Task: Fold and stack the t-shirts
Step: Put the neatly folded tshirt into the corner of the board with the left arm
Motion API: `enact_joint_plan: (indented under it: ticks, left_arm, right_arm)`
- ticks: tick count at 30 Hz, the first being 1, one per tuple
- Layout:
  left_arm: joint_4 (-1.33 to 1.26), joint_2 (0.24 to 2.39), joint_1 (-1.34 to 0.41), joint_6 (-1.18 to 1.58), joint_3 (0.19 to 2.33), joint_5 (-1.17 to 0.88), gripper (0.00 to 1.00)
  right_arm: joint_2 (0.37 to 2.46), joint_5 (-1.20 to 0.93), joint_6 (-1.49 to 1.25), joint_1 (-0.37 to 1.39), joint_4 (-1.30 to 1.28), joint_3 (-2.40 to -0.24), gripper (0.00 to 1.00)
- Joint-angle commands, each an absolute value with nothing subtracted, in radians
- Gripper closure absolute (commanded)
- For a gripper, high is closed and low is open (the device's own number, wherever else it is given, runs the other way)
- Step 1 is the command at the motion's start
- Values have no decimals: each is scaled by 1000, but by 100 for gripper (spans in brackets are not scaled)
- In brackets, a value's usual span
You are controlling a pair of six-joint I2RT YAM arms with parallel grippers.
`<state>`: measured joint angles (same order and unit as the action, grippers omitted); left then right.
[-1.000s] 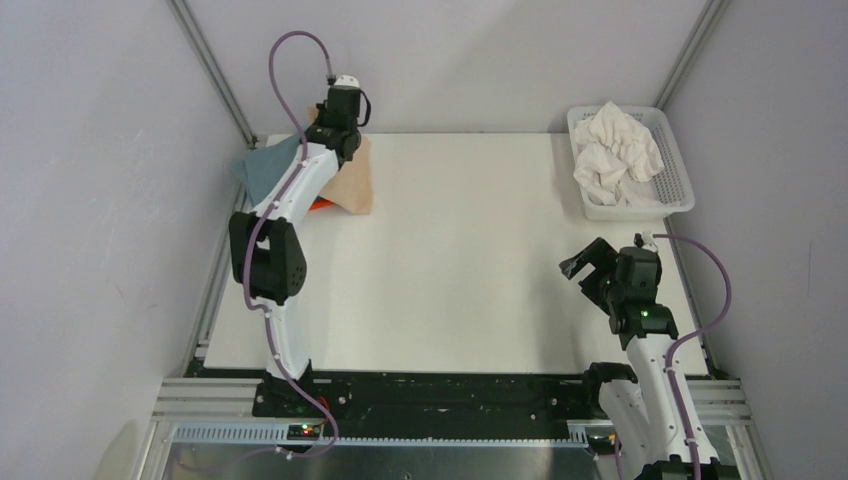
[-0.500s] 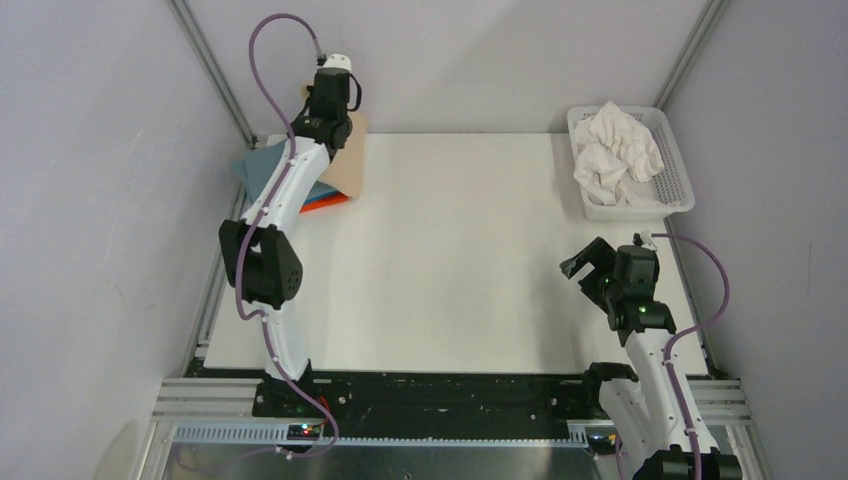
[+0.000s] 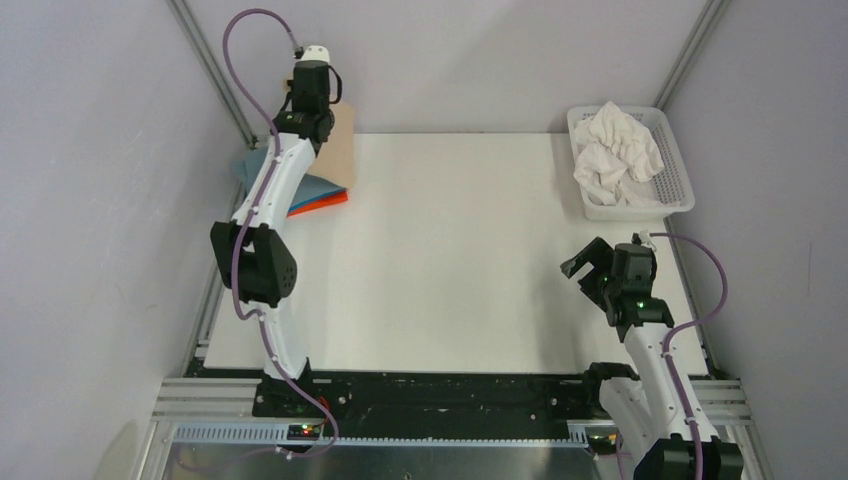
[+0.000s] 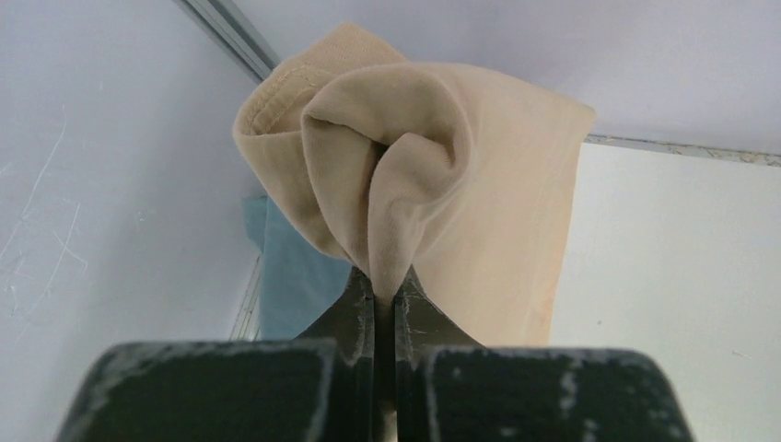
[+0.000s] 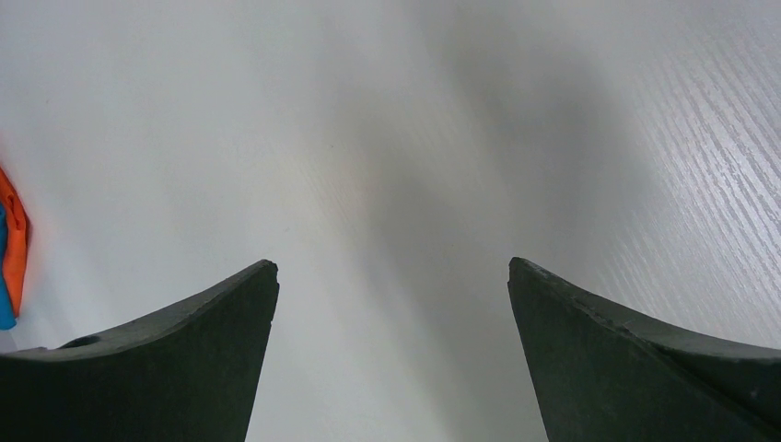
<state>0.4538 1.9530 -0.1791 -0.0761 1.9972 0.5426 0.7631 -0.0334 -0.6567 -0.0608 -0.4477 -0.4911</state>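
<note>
My left gripper (image 4: 385, 293) pinches a bunched fold of the tan-beige cotton t-shirt (image 4: 479, 184) over the white table (image 3: 450, 250), at its far-left corner. It looks limp and light, and I'd say it is better gripped at the corners. My right gripper (image 5: 393, 265) gapes empty.

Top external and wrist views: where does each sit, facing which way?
Top external: above, behind the bases, looking down on the table; left arm and right arm show.
Left wrist: faces the far-left corner; left gripper shut on the tan t-shirt.
Right wrist: angled down at the table; right gripper open.
Shared: tan t-shirt, top and left wrist.
</note>
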Motion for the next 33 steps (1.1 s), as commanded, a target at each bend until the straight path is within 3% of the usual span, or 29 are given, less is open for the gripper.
enact_joint_plan:
  ticks: [1,7,33]
  left_arm:
    - [398,1929,-117,-38,2000,486,100]
    - [399,2018,-51,-54,2042,372,100]
    - [402,2175,122,-51,2026,431,98]
  right_arm:
    - [765,0,-664,-52,-417,-494,1]
    - [761,42,-664,-48,-419,-494,1]
    - [789,141,-666,-21,-430,-511,1]
